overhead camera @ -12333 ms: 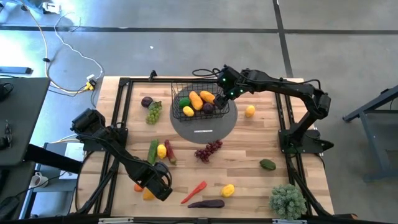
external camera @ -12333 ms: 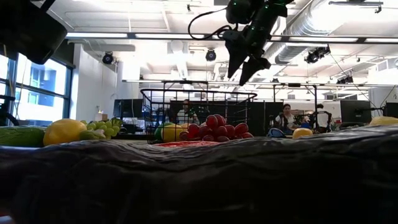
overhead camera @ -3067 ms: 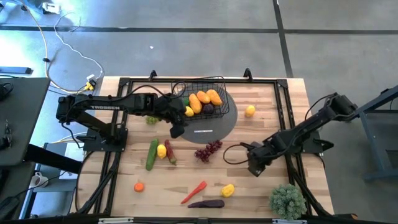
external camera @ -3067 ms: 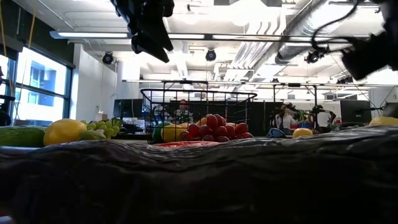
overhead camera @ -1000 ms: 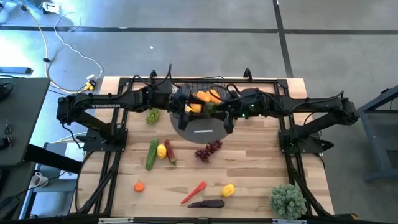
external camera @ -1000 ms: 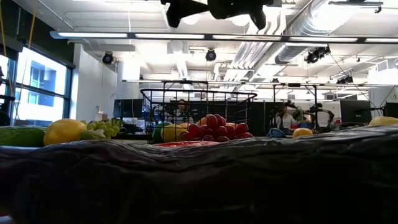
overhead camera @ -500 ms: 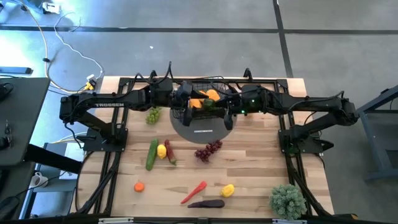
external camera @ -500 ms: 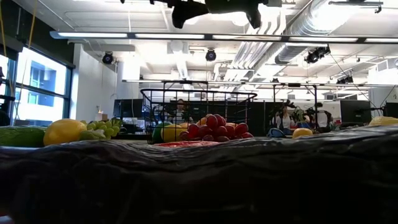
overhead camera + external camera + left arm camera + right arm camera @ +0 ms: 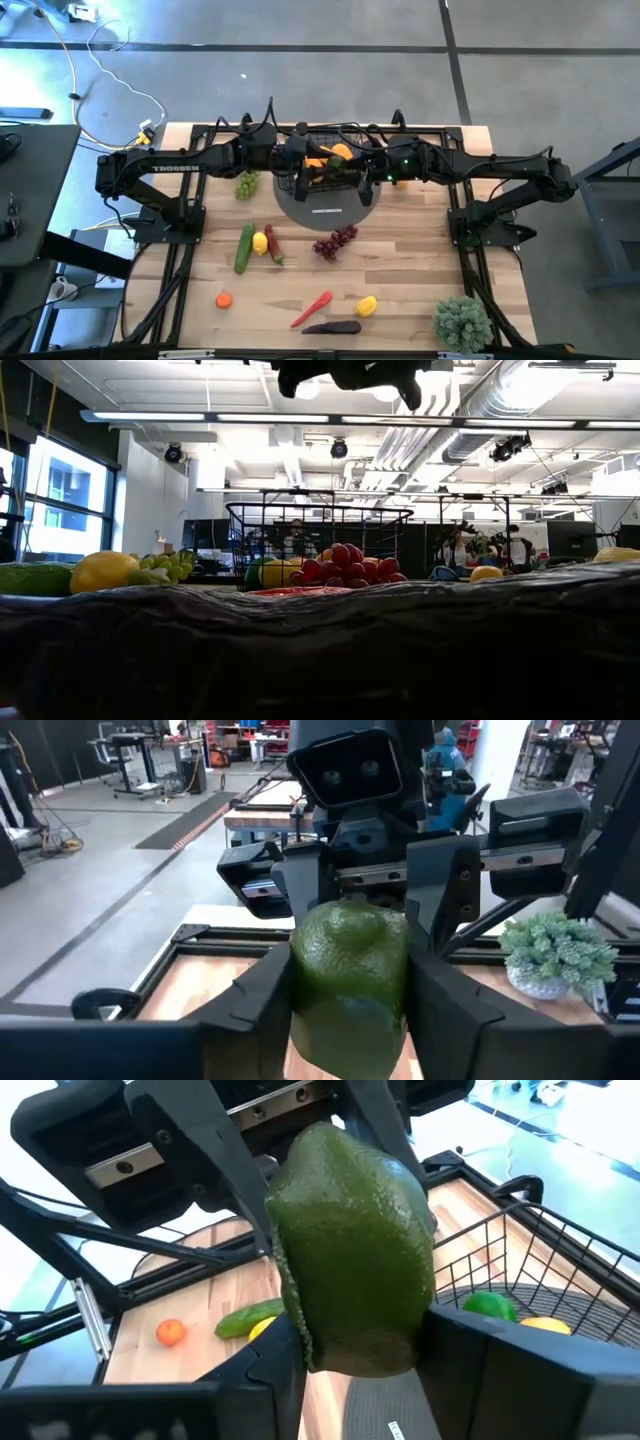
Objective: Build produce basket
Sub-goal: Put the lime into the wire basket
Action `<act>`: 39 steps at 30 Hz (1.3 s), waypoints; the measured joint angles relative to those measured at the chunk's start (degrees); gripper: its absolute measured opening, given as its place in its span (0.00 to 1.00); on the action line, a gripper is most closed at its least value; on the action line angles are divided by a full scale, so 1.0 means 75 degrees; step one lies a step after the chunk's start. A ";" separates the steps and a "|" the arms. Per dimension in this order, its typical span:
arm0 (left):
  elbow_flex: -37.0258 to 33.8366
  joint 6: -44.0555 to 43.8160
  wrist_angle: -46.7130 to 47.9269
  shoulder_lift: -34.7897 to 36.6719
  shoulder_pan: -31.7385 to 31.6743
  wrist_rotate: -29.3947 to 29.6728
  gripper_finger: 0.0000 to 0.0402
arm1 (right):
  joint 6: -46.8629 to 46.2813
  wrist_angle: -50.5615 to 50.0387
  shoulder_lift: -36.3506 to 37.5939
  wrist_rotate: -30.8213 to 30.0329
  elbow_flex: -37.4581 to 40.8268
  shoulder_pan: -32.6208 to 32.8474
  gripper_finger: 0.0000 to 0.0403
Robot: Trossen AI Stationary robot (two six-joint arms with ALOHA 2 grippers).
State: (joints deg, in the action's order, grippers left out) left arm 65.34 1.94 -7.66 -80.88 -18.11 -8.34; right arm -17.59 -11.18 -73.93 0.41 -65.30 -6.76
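— Grippers counted?
— Two. Left gripper and right gripper nose to nose, both clamped on one green pebbly-skinned toy fruit, each set of jaws pressing from its own two sides.
— And the black wire-mesh basket?
— One, directly beneath the jaws, standing on a grey round mat. Open grid walls, rectangular, see-through from the low view.
— Loose produce?
— Ten pieces on the wooden table, all lower than the jaws and clear of them. Three yellow toy lemons, one bunch of green toy grapes, one bunch of dark red toy grapes, one green toy cucumber, one red toy chilli, one small orange round toy fruit, one orange-red toy carrot, one purple toy eggplant. Also one bushy green potted plant, far from both jaws at the table's corner.
— Look of the held fruit?
— Rounded, egg-like, dull green with a bumpy rind; wider than the fingers around it.
— Anything hard to read?
— Basket contents mostly covered by the two arms from above; only orange pieces plain there, plus a green and a yellow piece through the wire in the right wrist view. Cannot count the rest
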 joint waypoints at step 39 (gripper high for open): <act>-0.0003 0.0171 0.4544 -0.0132 -0.1340 0.2186 0.32 | -0.3031 -0.2431 0.0003 -0.1582 0.0000 -0.1660 0.71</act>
State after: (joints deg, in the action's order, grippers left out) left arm 65.32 3.22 26.42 -81.87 -28.16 8.06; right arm -40.33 -29.41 -73.91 -11.45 -65.30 -19.21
